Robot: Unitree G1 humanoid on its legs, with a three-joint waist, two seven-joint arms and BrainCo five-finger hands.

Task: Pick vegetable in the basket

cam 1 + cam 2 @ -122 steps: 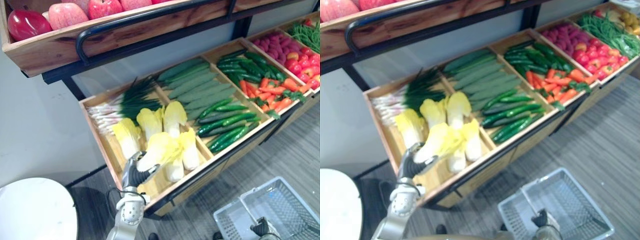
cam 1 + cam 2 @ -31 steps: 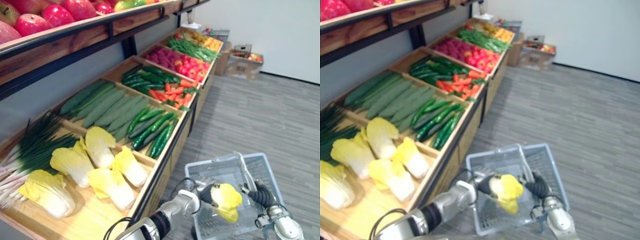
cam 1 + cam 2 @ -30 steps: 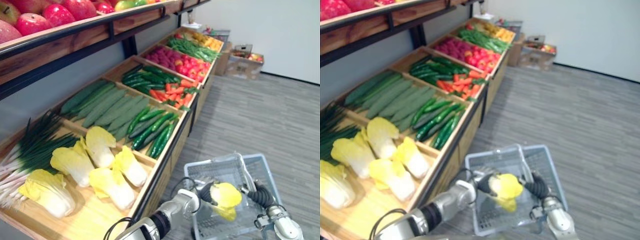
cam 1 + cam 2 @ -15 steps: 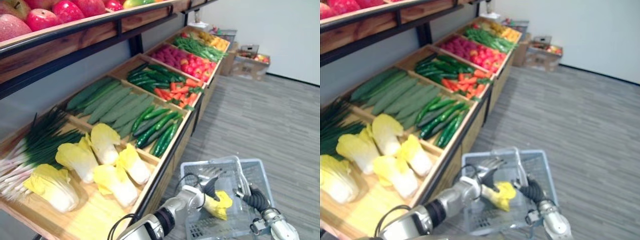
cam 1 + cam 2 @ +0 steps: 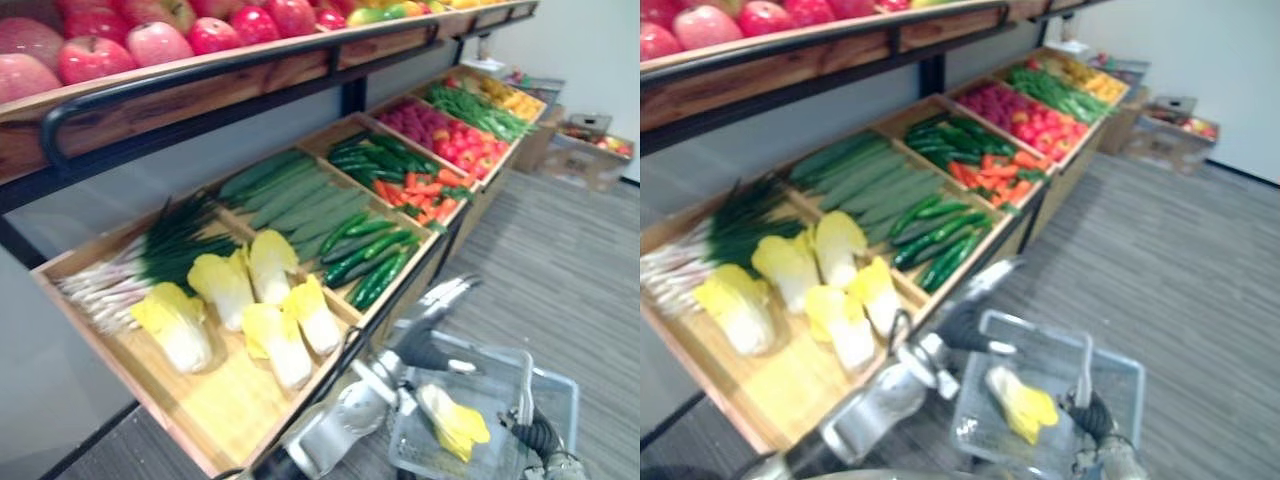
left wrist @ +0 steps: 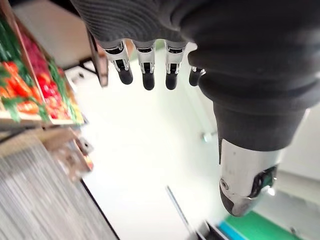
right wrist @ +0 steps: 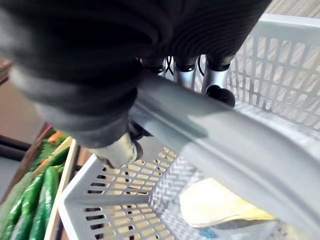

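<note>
At far left, spring onions [image 5: 130, 270] and a cluster of pale cabbage heads [image 5: 265, 310] fill the wooden crate [image 5: 215, 400], whose front edge runs close beside the left arm. The left hand [image 5: 428, 352] hovers by the basket's far left corner, its fingers [image 6: 146, 75] straight and holding nothing, with open air past them. The grey mesh basket [image 5: 412, 448] is just beside the crate's edge. The yellow cabbage [image 5: 455, 422] lies inside on its bottom, with bare mesh around it. The right hand [image 5: 537, 437] has its fingers [image 7: 215, 80] curled round the basket handle [image 7: 210, 130]. Rightward, the striped floor [image 5: 590, 260] lies open.
</note>
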